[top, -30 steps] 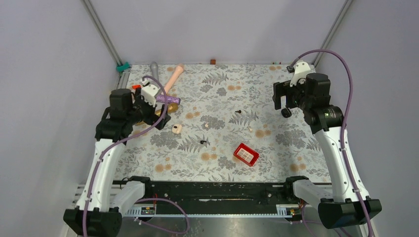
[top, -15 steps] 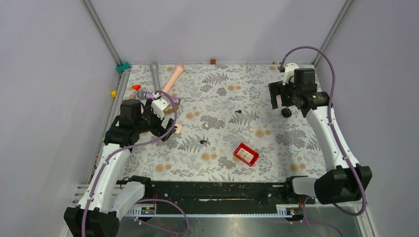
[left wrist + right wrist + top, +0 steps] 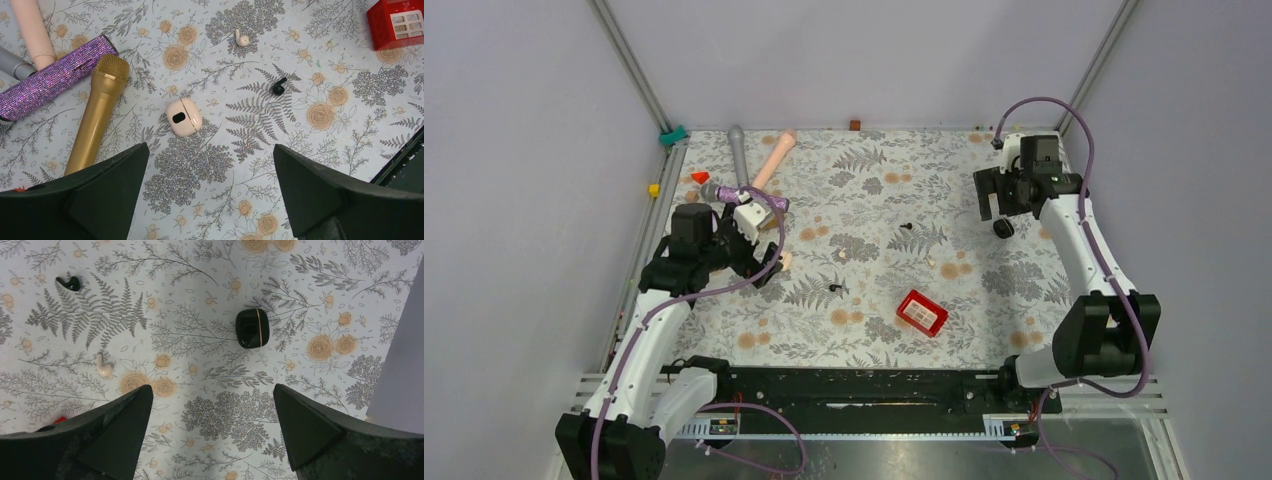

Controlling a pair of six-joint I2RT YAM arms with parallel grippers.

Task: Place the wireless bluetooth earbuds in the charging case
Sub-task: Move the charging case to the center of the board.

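Two charging cases lie shut on the floral mat: a cream one (image 3: 183, 116) and a black one (image 3: 252, 328). Loose earbuds lie between them: a cream bud (image 3: 242, 38) and a black bud (image 3: 278, 88) right of the cream case, plus a black bud (image 3: 69, 283) and a cream bud (image 3: 103, 366) left of the black case. My left gripper (image 3: 210, 150) hangs open above the mat just short of the cream case (image 3: 785, 262). My right gripper (image 3: 212, 387) hangs open just short of the black case (image 3: 1003, 228). Neither holds anything.
A red box (image 3: 921, 312) sits front centre. A gold microphone (image 3: 97, 112), a purple glitter microphone (image 3: 50, 82), a pink handle (image 3: 774, 158) and a grey one (image 3: 738, 152) lie at the back left. A red cone (image 3: 699, 177) sits near the left rail.
The left gripper came forward and down, from over the microphones to beside the cream case. The right arm refolded, its gripper staying over the black case. Both grippers stayed open.
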